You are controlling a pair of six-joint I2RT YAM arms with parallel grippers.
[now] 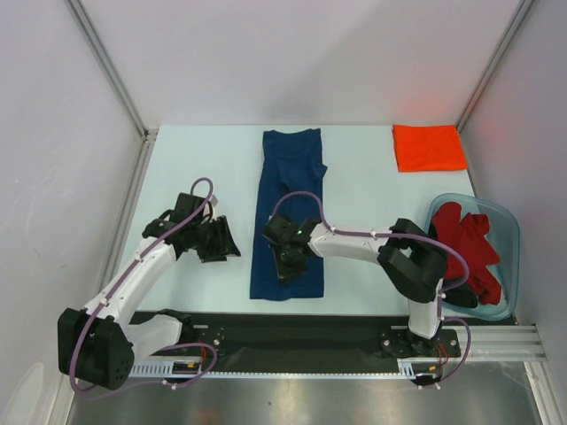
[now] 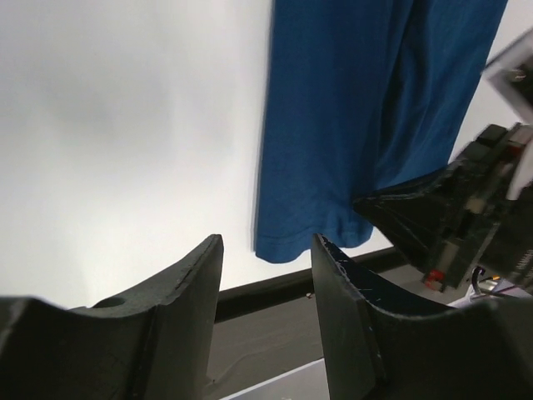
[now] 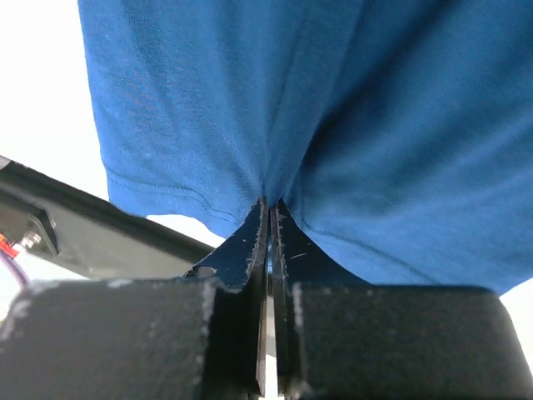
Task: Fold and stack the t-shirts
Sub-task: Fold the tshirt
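Pinching the navy t-shirt (image 3: 333, 100) by its hem, the right jaws look set to fold; left jaws gape empty beside.

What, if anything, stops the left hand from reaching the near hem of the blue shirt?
Probably nothing, so yes. The left hand is open beside the blue shirt, with only bare table between. The right hand pinches the hem farther along.

The blue t-shirt (image 1: 288, 208) lies in a long folded strip on the surface (image 1: 372, 195), its near hem pinched by the right hand (image 3: 268, 207). The orange t-shirt (image 1: 429, 147) lies folded, far right. Red t-shirts (image 1: 469, 243) sit bunched in a tub (image 1: 511, 232).
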